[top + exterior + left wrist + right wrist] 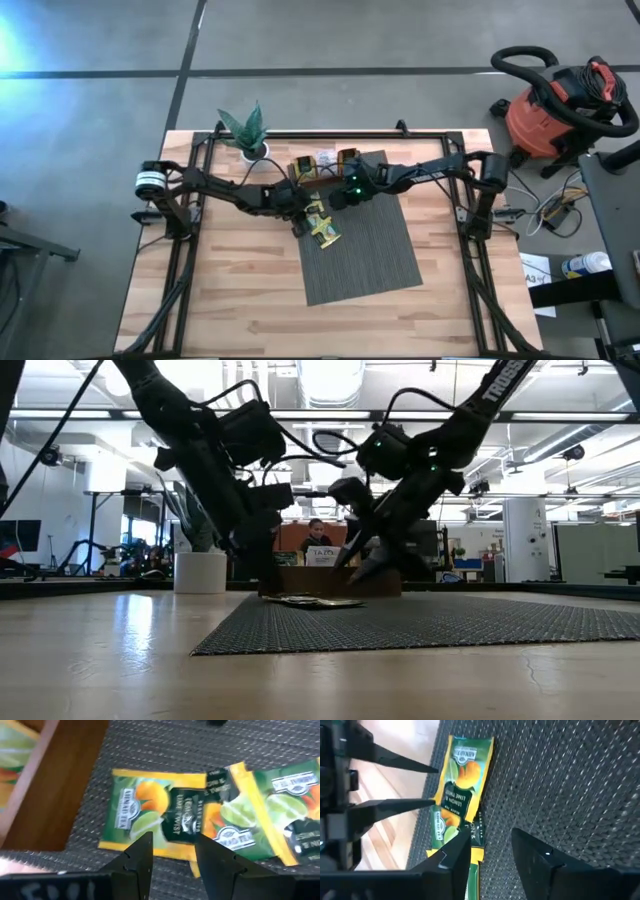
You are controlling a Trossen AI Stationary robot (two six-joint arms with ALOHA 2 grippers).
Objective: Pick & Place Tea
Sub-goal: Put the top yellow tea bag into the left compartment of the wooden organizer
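Several green-and-yellow tea sachets (322, 228) lie flat and overlapping on the far left corner of the grey mat (370, 260). My left gripper (172, 852) is open and slants down over the long edge of one sachet (145, 812); a second sachet (265, 815) overlaps it. The right wrist view shows the left gripper's fingers (420, 767) ending at that sachet (462, 780). My right gripper (492, 850) is open and hangs a little above the mat just beyond the sachets (362, 570). My left gripper's open fingertips (142, 845) come slanting down from the table's left to the long edge (440, 785) of the sachet, which lies flat on the mat. I cannot tell whether they touch it.
The long brown wooden tray (320, 165) stands on the far part of the mat, close to both grippers, with its wall (55, 785) beside the sachets. A potted plant (245, 128) stands at the far left. The mat's near and right parts are bare. A person (318, 535) sits beyond the table.
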